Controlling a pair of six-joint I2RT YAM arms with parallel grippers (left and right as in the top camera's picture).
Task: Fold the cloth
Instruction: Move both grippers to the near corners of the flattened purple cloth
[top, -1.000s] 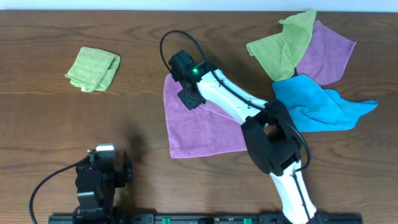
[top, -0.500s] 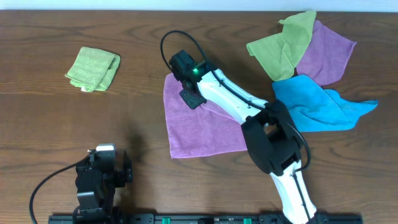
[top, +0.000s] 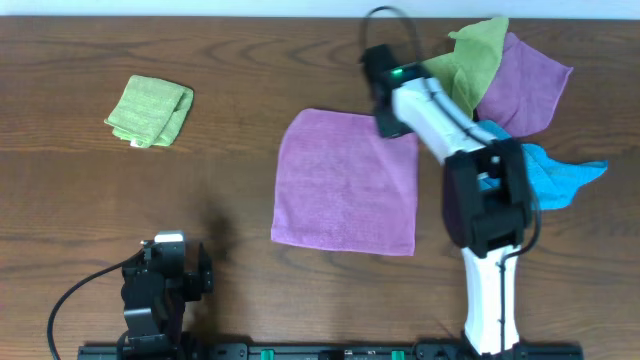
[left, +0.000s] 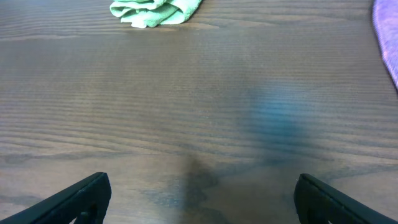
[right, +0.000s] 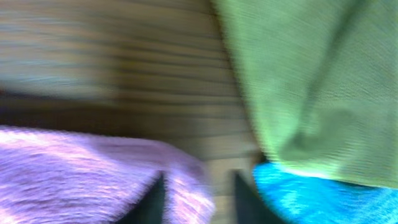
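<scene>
Overhead: square purple microfibre cloth (top: 345, 180) lies spread flat mid-table on the brown wooden table (top: 80, 200). Right gripper (top: 385, 122) sits at its far right corner. A loose heap of green, purple and blue cloths (top: 525, 85) is just beside. A folded light-green cloth (top: 150, 110) lies well apart, far left. Left gripper (top: 165, 280) is at the near edge.

Left wrist: its fingers (left: 81, 199) are spread wide with nothing between them.

Right wrist: heavy blur. The purple corner lies between the dark fingers (right: 152, 199); pinched or free, cannot tell.

Judgement: cloth flat, fold not begun. Next: secure the corner, carry it to the opposite edge, and avoid the heap.
</scene>
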